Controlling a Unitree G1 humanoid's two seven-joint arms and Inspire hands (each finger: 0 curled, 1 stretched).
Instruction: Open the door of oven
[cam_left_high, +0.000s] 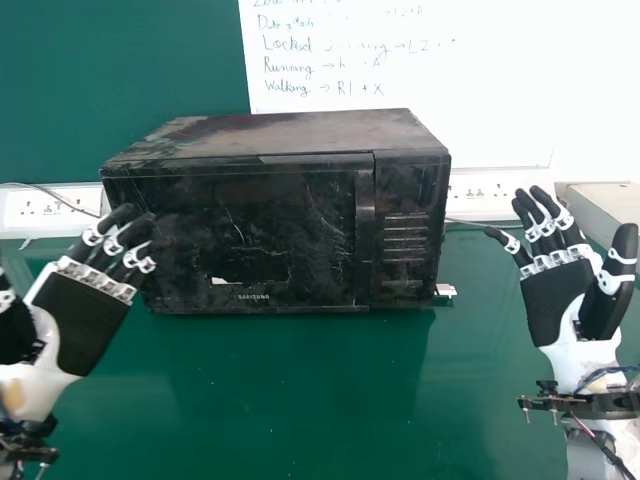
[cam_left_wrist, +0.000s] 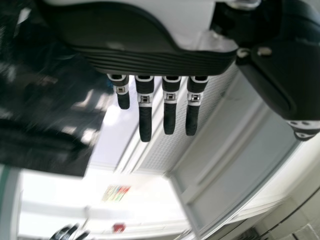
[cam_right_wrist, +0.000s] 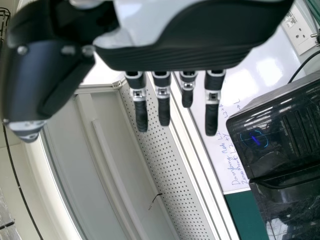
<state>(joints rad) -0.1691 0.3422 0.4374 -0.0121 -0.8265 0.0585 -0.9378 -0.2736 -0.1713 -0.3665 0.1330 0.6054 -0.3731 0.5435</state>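
- The left hand (cam_left_high: 88, 318) is spread, fingers straight, at the oven's left front edge, overlapping that edge in the head view; whether it touches I cannot tell.
- Behind it, a wall socket strip (cam_left_high: 28, 208) with a thin cable (cam_left_high: 50, 193) runs along the foot of the green wall (cam_left_high: 120, 60).
- The black oven (cam_left_high: 290, 135) stands on the green counter (cam_left_high: 280, 400), its scuffed door (cam_left_high: 300, 225) closed. Pale lettering (cam_left_high: 254, 297) marks the lower front, near a torn white label (cam_left_high: 220, 281).
- The upright handle (cam_left_high: 365, 230) is on the door's right side, beside the slotted control panel (cam_left_high: 405, 240), where the right wrist view shows a blue mark (cam_right_wrist: 255, 139).
- Above and behind, a whiteboard (cam_left_high: 480, 100) carries several handwritten lines with arrows.
- A small pink-and-white piece (cam_left_high: 445, 291) lies by the oven's lower right corner.
- Another socket strip (cam_left_high: 485, 200) is behind, toward the right.
- The right hand (cam_left_high: 555, 300) is open, fingers extended, apart from the oven; counter surface lies between them.
- A pale box (cam_left_high: 603, 205) sits behind the right hand.
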